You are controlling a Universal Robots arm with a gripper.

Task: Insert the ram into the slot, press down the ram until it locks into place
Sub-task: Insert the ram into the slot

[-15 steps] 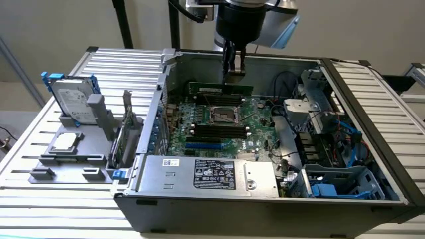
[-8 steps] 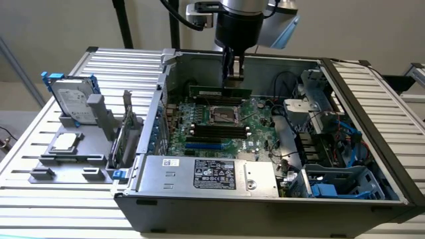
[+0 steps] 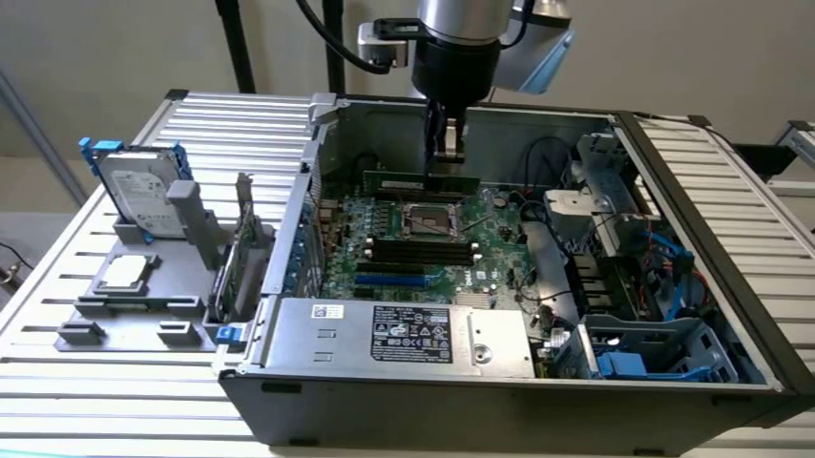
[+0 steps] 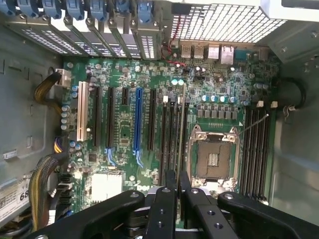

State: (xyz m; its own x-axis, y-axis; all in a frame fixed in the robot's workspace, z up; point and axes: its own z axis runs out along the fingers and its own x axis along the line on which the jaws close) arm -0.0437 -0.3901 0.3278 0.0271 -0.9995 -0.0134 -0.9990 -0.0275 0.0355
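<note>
Remote cell, mid-job: I have the gripper clamped narrow on the ram, which hangs level over the motherboard's middle, above the slot. I judge it light, stiff and fragile, best held by its long upper edge.

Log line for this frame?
pincer: shut on long thin green ram stick | ram: held above large green motherboard, not seated | long narrow black plastic memory slots: empty
</note>
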